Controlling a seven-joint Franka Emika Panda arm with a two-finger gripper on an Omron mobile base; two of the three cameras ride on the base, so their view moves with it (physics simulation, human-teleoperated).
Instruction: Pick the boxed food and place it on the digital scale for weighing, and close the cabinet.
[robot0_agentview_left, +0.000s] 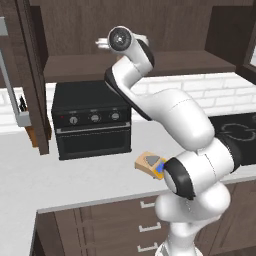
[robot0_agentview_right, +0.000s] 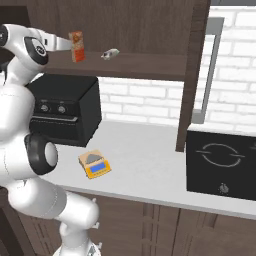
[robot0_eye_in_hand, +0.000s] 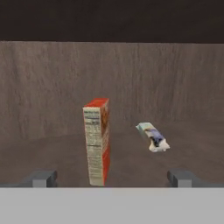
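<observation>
The boxed food (robot0_eye_in_hand: 97, 140) is a tall orange-red carton standing upright on the cabinet (robot0_agentview_right: 145, 20) shelf; it also appears at the shelf's left end (robot0_agentview_right: 76, 46). My gripper (robot0_eye_in_hand: 111, 179) is open and level with the carton. Its fingertips (robot0_eye_in_hand: 41, 178) stand wide on either side of the carton's base, and the carton sits a little ahead, left of centre. My gripper (robot0_agentview_right: 66, 44) reaches the carton from the front. The yellow-orange digital scale (robot0_agentview_right: 94, 164) lies on the counter below, also seen beside my arm (robot0_agentview_left: 150, 163). Both cabinet doors (robot0_agentview_right: 192, 75) (robot0_agentview_left: 30, 75) hang open.
A small white-grey packet (robot0_eye_in_hand: 153, 138) lies on the shelf right of the carton (robot0_agentview_right: 110, 52). A black toaster oven (robot0_agentview_left: 92, 125) stands under the shelf. A black cooktop (robot0_agentview_right: 222, 165) sits at the counter's right. Drawers (robot0_agentview_left: 145, 220) run below the counter.
</observation>
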